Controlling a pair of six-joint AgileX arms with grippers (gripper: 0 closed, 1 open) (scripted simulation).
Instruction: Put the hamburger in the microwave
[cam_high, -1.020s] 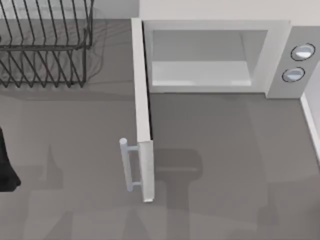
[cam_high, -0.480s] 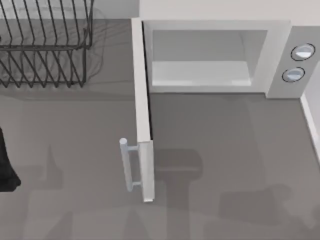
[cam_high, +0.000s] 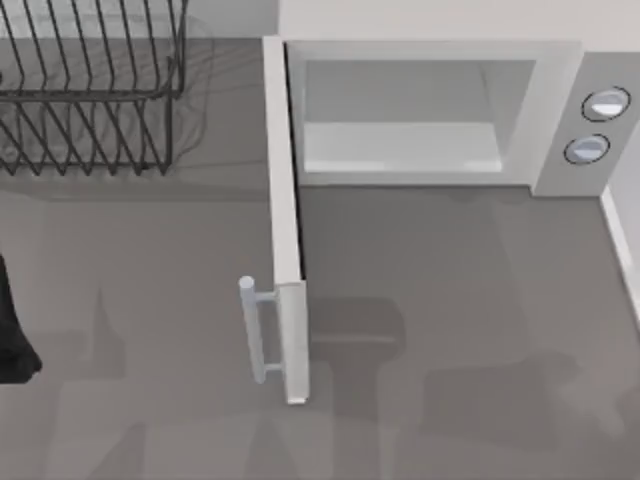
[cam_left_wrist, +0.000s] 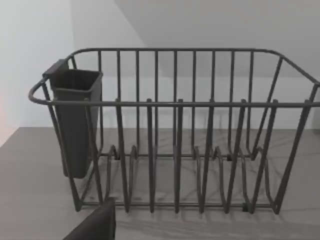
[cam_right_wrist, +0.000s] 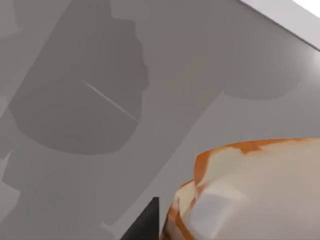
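Observation:
The microwave (cam_high: 556, 90) stands at the back of the table, white, with its pale grey cavity (cam_high: 400, 130) showing. Its door (cam_high: 285, 230) is swung fully open toward the front, bar handle (cam_high: 255, 330) on the left. The hamburger (cam_right_wrist: 250, 195), orange-tan and pale, sits very close in the right wrist view, held above the grey table by my right gripper (cam_right_wrist: 200, 227). One black fingertip (cam_right_wrist: 145, 225) shows beside it. Its shadow falls on the table (cam_high: 500, 395) at the front right, in front of the microwave. My left arm (cam_high: 12, 340) is parked at the table's left edge.
A black wire rack (cam_high: 90, 90) with a dark cup holder (cam_left_wrist: 75, 120) stands at the back left. Two silver knobs (cam_high: 605, 103) sit on the microwave's right panel. The open door splits the table's front area into left and right parts.
The shadow on the front right of the table has grown and shifted left and toward the microwave. The left arm, door and rack have not moved.

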